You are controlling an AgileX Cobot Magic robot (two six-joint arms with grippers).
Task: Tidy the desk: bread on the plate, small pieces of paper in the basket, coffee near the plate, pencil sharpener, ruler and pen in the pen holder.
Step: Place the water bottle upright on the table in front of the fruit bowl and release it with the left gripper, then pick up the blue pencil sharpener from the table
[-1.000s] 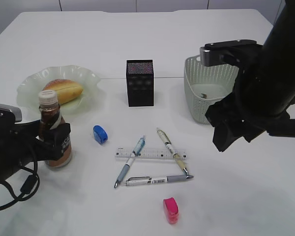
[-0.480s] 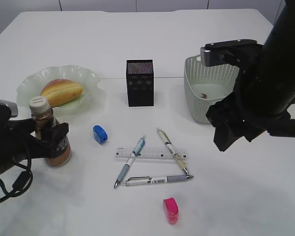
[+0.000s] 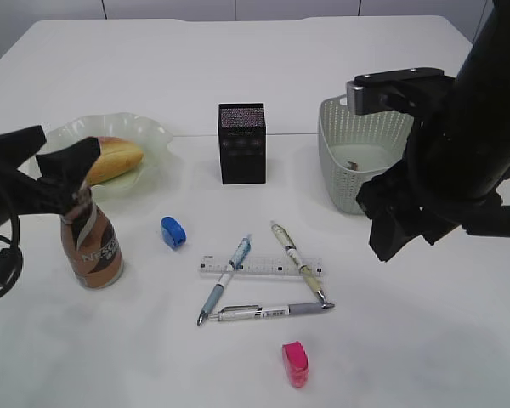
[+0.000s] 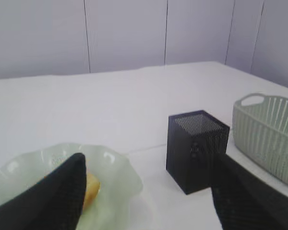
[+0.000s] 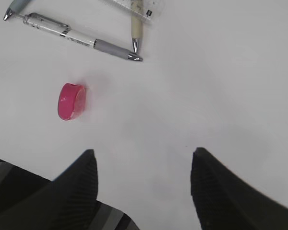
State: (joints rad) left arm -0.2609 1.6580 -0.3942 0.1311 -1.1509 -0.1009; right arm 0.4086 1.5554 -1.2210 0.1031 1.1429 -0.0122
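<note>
Brown coffee [image 3: 92, 251] upright, just below open left pincer [image 3: 55, 157]

From where I stand, the left arm comes in from nine o'clock, its left gripper [image 3: 51, 157] raised off the table with both black fingers [image 3: 68, 161] spread wide and nothing between them. The right arm hangs at about three o'clock, bulky and dark, the right gripper [image 5: 144, 184] pointing down toward six o'clock, its fingers parted and empty above the table.
</note>
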